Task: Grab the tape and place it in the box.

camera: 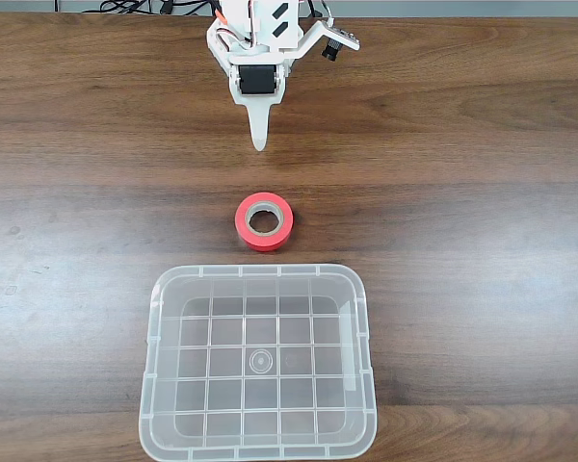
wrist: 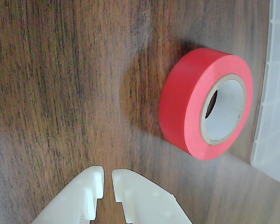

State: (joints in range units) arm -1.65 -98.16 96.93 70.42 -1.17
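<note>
White fingertips of the end effector (wrist: 107, 184) sit at the bottom of the wrist view, nearly closed and gripping nothing. Tape (camera: 264, 220) lies flat at mid-frame, just above the box (camera: 154, 385). Descending this narrow risks knocking the roll away.

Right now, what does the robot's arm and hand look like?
The arm is white plastic with black slots, a black motor block in its wrist and red and black cables at the top. The hand tapers to a pale cream point; in the wrist view its two fingers are cream-white and blunt-tipped.
</note>
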